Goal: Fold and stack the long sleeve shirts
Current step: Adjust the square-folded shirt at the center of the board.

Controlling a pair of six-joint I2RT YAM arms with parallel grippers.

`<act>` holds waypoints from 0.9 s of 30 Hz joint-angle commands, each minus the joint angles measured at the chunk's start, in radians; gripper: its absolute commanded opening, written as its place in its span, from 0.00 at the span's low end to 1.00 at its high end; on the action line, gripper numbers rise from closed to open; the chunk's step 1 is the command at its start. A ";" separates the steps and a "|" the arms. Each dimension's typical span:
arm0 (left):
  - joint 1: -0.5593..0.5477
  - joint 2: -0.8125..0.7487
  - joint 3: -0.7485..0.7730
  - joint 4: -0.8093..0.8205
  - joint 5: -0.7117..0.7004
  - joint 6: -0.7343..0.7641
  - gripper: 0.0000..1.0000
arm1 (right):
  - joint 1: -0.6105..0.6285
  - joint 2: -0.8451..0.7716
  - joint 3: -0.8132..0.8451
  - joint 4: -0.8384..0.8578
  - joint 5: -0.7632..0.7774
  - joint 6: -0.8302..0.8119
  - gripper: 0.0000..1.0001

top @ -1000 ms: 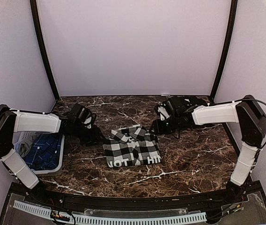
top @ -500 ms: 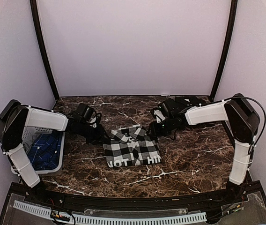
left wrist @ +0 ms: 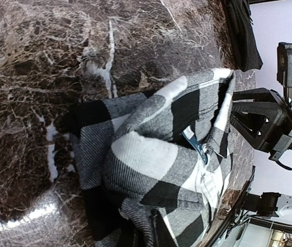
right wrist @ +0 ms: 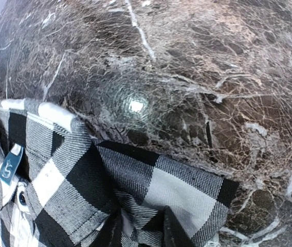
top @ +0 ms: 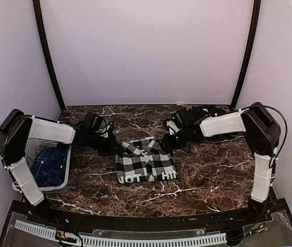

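Note:
A folded black-and-white check shirt [top: 146,162] lies mid-table, with white block letters on a black band along its near edge. My left gripper [top: 114,149] is at its far left corner. In the left wrist view the cloth [left wrist: 156,154] is bunched and pinched at my left gripper [left wrist: 145,237]. My right gripper [top: 167,143] is at the far right corner. In the right wrist view a fold of the shirt [right wrist: 110,180] is held in my right gripper [right wrist: 141,232]. The right gripper also shows in the left wrist view [left wrist: 264,123], beyond the collar.
A white perforated basket [top: 58,186] stands at the table's left edge beside the left arm, with a blue cloth item [top: 48,165] inside. The table is dark brown marble [top: 213,170]. Black frame posts stand at the two back corners.
Both grippers have moved inward onto the shirt's far corners, the left to the right and the right to the left. The shirt's left edge has shifted slightly right.

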 commanded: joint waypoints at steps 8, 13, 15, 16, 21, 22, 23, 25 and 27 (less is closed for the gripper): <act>0.006 -0.029 0.023 0.119 0.144 0.046 0.00 | 0.002 -0.090 0.011 0.005 -0.006 0.002 0.00; 0.006 -0.040 0.024 0.162 0.199 0.060 0.00 | 0.004 -0.174 -0.030 0.006 0.005 0.016 0.00; 0.006 -0.037 0.027 0.181 0.231 0.061 0.00 | 0.006 -0.205 -0.048 0.007 0.008 0.021 0.00; 0.006 -0.036 0.026 0.191 0.235 0.061 0.00 | 0.007 -0.218 -0.059 0.006 0.012 0.023 0.00; 0.005 -0.022 0.035 0.235 0.281 0.050 0.00 | 0.009 -0.263 -0.105 -0.001 0.036 0.036 0.00; 0.006 -0.012 0.038 0.239 0.282 0.050 0.00 | 0.009 -0.272 -0.116 0.002 0.043 0.040 0.00; 0.006 -0.004 0.044 0.240 0.283 0.052 0.00 | 0.009 -0.277 -0.128 0.005 0.051 0.044 0.00; 0.007 0.024 0.052 0.248 0.287 0.056 0.00 | 0.009 -0.282 -0.144 0.015 0.065 0.052 0.00; 0.011 0.077 0.064 0.254 0.286 0.062 0.00 | 0.007 -0.276 -0.145 0.009 0.090 0.059 0.00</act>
